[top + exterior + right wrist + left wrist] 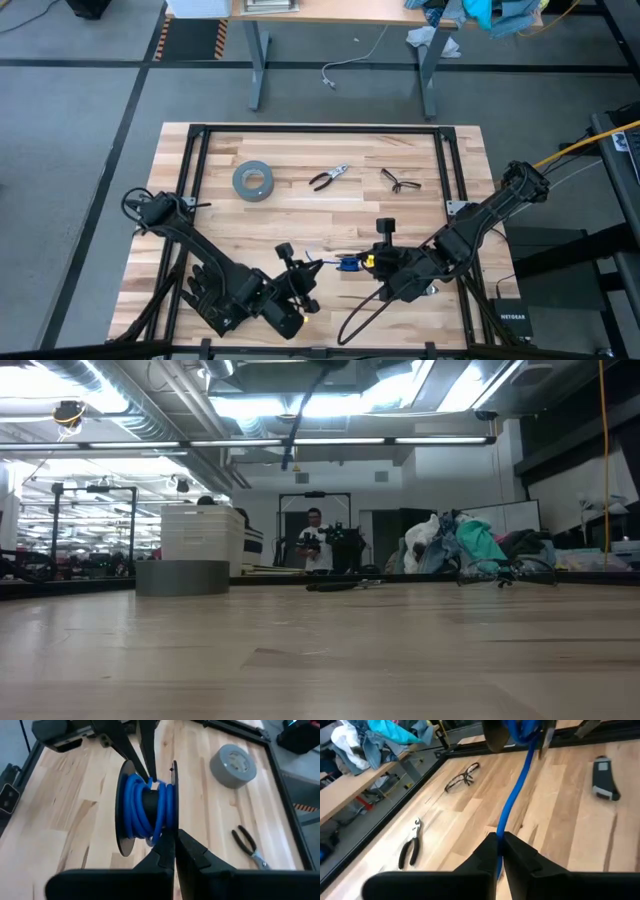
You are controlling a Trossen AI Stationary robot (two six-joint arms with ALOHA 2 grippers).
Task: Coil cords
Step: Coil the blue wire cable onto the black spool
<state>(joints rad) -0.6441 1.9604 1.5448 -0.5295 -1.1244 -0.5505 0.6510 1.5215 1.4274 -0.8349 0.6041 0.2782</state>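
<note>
1. Near the front middle of the table, the cords [146,805] sit as blue turns wound on a small black spool with thin disc ends; the spool hangs between the two grippers.
2. Right gripper [174,851] is clenched on the spool's rim, holding it up.
3. Left gripper [500,852] is nipped nearly shut on the loose blue strand; the strand runs straight from its fingertips across to the spool.
4. Key relation: the strand's long axis points from the left gripper toward the right one; the left gripper is at the free end, the right gripper at the coil.
5. Cord looks smooth, rubbery and thin; spool hard plastic; table pale wood planks with a black frame.
6. Tape roll [252,180], pliers [328,178] and safety glasses [400,181] lie well apart toward the back.
</note>
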